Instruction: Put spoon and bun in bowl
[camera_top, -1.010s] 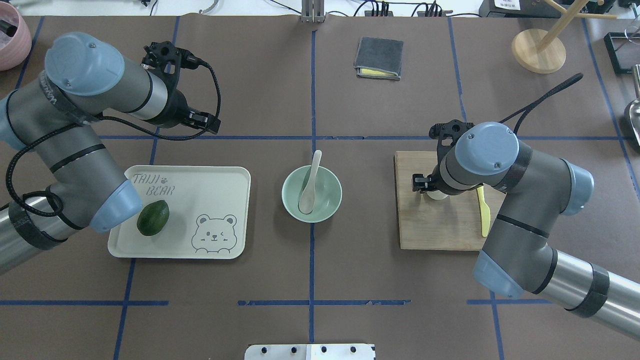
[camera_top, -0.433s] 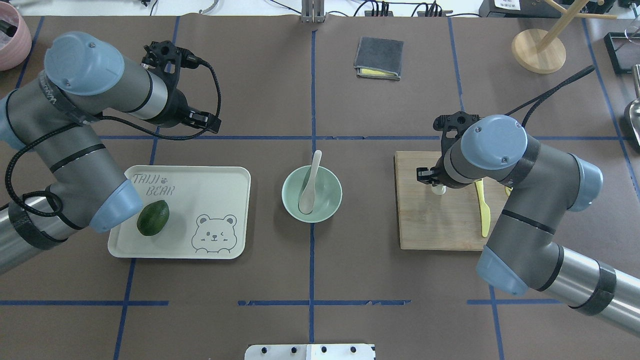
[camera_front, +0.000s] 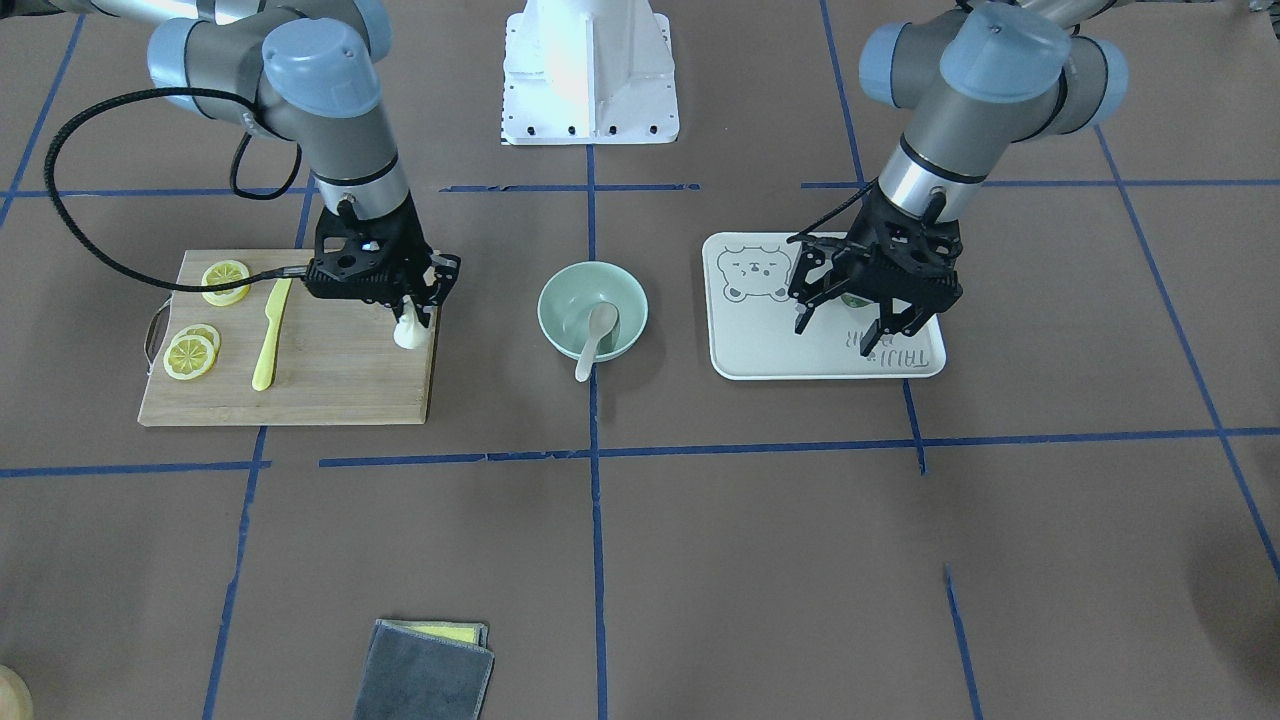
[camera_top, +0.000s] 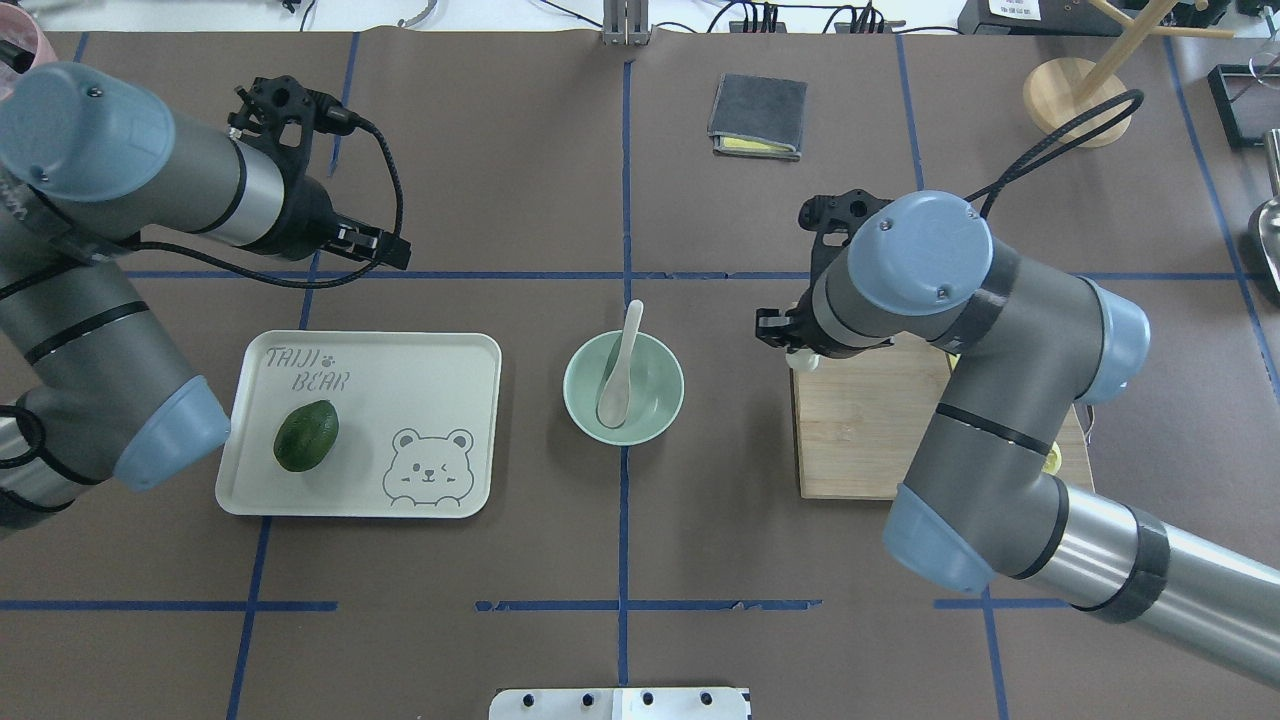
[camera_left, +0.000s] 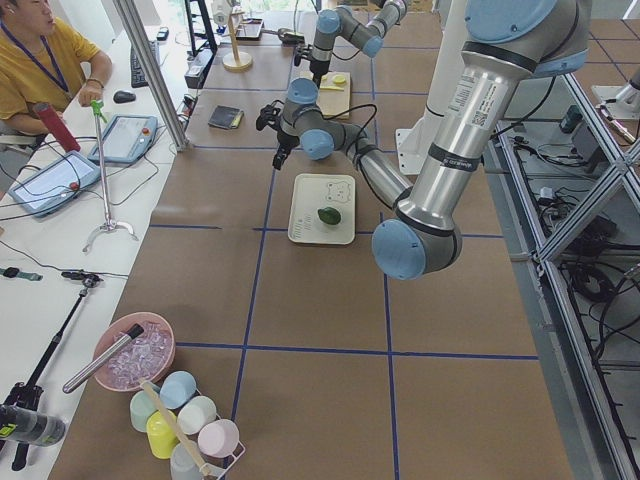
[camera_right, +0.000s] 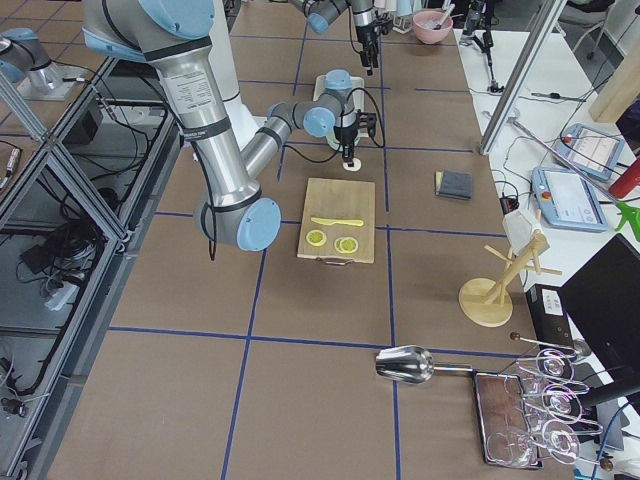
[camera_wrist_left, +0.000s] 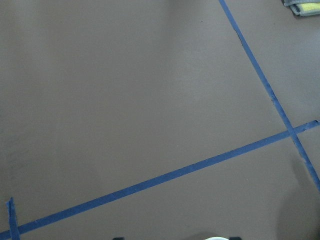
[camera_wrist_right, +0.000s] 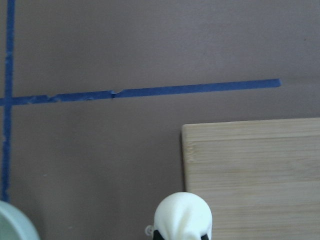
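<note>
Here, two arms work at one brown-papered table (camera_top: 520, 180). The single round pale mint-green bowl (camera_top: 655, 375) stands at the middle. The one small off-white plastic spoon (camera_top: 622, 365) lies in it, scoop down inside and handle leaning out over the rim.

The right arm (camera_top: 930, 300) has its jaws closed on the one small white pleated steamed bun (camera_front: 408, 333). The bun is pinched near its top and hangs over the edge of the rectangular bamboo cutting board (camera_front: 330, 380) that faces the bowl. The right wrist view shows its swirled top between the black fingertips, with the board's corner beneath and a sliver of the bowl at the lower left.

On that board lie three yellow lemon slices (camera_front: 226, 283), two of them overlapping, and one yellow plastic knife (camera_front: 270, 335).

The left arm (camera_top: 130, 170) hangs its jaws spread wide and empty above the table near the white rectangular bear-print tray (camera_top: 440, 350), which carries one dark green avocado (camera_top: 306, 435).

One folded grey cloth (camera_top: 758, 115) lies at the table's far side.
</note>
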